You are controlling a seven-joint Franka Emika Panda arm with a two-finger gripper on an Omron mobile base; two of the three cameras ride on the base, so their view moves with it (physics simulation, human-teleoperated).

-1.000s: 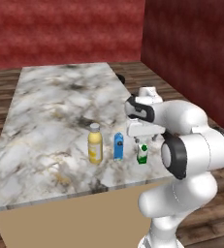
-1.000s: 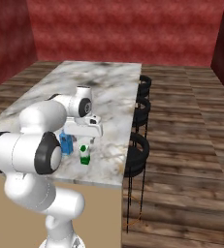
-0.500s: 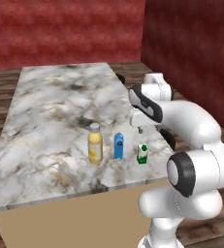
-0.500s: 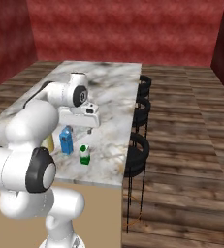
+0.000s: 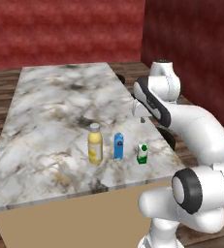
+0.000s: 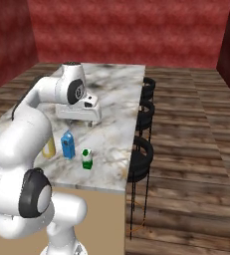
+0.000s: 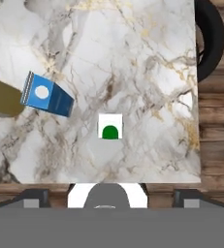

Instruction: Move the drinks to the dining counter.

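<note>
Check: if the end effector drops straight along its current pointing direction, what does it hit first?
Probably the green-and-white carton, near the middle of the hand view below the open end effector. If slightly off line, bare marble counter; depth is unclear.

end effector rose off green carton.

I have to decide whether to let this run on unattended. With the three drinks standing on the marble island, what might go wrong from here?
The green-and-white carton stands some way in from the dining counter's stool-side edge; a nudge should not tip it off. The yellow bottle, blue carton and that carton stand in a tight row, so bumping one may topple its neighbour. The gripper hangs open above them; a low swing of the arm could sweep the row.
</note>
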